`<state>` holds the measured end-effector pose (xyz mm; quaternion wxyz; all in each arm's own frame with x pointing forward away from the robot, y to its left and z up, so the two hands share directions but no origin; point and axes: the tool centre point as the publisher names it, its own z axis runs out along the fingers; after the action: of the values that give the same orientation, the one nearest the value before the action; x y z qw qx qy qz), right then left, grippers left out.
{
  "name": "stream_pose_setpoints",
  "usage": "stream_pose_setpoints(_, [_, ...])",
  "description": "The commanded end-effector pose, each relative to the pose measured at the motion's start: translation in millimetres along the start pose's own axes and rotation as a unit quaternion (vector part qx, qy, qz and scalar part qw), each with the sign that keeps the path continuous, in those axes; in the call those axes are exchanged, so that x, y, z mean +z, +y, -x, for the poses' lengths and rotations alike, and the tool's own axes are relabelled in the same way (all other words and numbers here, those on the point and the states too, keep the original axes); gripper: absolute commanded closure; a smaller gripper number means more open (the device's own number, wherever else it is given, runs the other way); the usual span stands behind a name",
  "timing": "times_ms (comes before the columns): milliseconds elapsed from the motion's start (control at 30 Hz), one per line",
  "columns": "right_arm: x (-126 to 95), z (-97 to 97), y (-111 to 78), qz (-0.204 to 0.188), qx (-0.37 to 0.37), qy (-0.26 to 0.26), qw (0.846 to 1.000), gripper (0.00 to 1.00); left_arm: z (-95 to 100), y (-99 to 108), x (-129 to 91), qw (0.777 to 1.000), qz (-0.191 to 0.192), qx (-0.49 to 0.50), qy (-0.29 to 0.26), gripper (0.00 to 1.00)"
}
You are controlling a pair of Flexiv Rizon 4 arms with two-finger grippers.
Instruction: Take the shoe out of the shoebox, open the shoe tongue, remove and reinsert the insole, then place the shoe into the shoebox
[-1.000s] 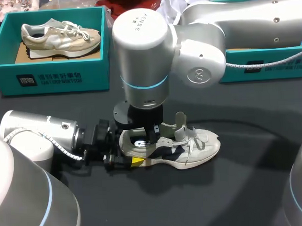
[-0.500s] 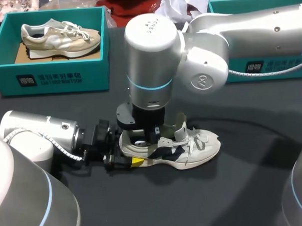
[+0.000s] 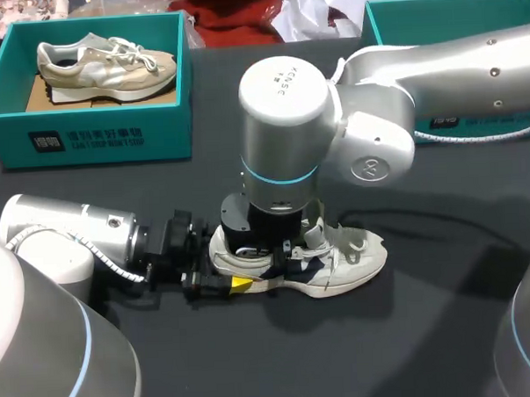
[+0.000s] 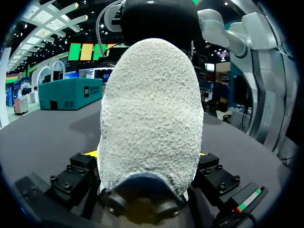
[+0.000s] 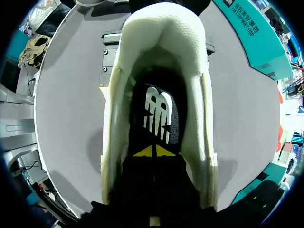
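The left claw (image 3: pixel 214 273) comes in low from the near left and grips the shoe (image 3: pixel 338 266) by the heel, one finger on each side, as its wrist view shows with the heel filling the space between the yellow tips. The shoe lies on its sole in the middle of the table (image 3: pixel 386 351), toe to the right. The right arm (image 3: pixel 288 118) stands over it, and the right claw (image 5: pixel 154 151) points straight down into the shoe's mouth. Its tips are drawn together on the dark insole (image 5: pixel 156 114); I cannot tell whether they pinch it. At the far left a box (image 3: pixel 95 136) holds a beige shoe (image 3: pixel 101 65). At the far right stands a second box (image 3: pixel 433 20), partly behind the right arm.
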<state>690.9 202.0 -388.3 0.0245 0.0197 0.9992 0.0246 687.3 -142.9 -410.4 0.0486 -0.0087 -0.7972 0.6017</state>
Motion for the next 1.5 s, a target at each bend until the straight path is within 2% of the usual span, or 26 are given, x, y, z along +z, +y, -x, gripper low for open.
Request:
stream_pose_setpoints(33, [-6.6, -4.1, -12.9, 0.006, 0.007, -0.011, 1.000, 1.00, 0.4, 3.8, -1.7, 1.000, 0.000, 0.000, 0.000, 1.00])
stream_pose_setpoints(100, [-8.2, -3.8, -14.5, 0.003, 0.011, -0.016, 1.000, 1.00, 0.4, 3.8, -1.7, 1.000, 0.000, 0.000, 0.000, 1.00])
stream_pose_setpoints(133, [-9.1, -3.5, -15.5, 0.002, 0.012, -0.019, 1.000, 0.96, 0.4, 3.8, -1.7, 1.000, 0.000, 0.000, 0.000, 1.00])
stream_pose_setpoints(233, [-11.1, -2.2, -17.5, 0.000, 0.015, -0.023, 1.000, 0.73, 0.4, 3.8, -1.7, 1.000, 0.000, 0.000, 0.000, 1.00])
stream_pose_setpoints(300, [-11.7, -1.3, -18.6, -0.001, 0.017, -0.026, 1.000, 0.66, 0.4, 3.8, -1.7, 1.000, 0.000, 0.000, 0.000, 1.00])
stream_pose_setpoints(467, [-7.1, 3.0, -16.3, -0.006, 0.016, -0.023, 1.000, 0.61, 0.4, 3.8, -1.7, 1.000, 0.000, 0.000, 0.000, 1.00])
stream_pose_setpoints(633, [4.1, 8.1, -13.8, -0.008, 0.013, -0.007, 1.000, 0.61, 0.4, 3.8, -1.7, 1.000, 0.000, 0.000, 0.000, 1.00])
stream_pose_setpoints(967, [28.3, 13.4, -14.1, -0.014, 0.017, 0.032, 0.999, 0.52, 0.4, 3.8, -1.7, 1.000, 0.000, 0.000, 0.000, 1.00])
stream_pose_setpoints(1133, [42.4, 6.3, -14.0, -0.014, 0.020, 0.071, 0.997, 0.55, 0.4, 3.8, -1.7, 1.000, 0.000, 0.000, 0.000, 1.00])
stream_pose_setpoints(1333, [54.4, -10.9, -18.3, -0.014, 0.033, 0.110, 0.993, 0.63, 0.4, 3.8, -1.7, 1.000, 0.000, 0.000, 0.000, 1.00])
stream_pose_setpoints(1433, [58.5, -18.8, -20.6, -0.010, 0.040, 0.122, 0.992, 0.71, 0.4, 3.8, -1.7, 1.000, 0.000, 0.000, 0.000, 1.00])
stream_pose_setpoints(1500, [60.1, -23.2, -21.8, -0.007, 0.044, 0.126, 0.991, 0.81, 0.4, 3.8, -1.7, 1.000, 0.000, 0.000, 0.000, 1.00])
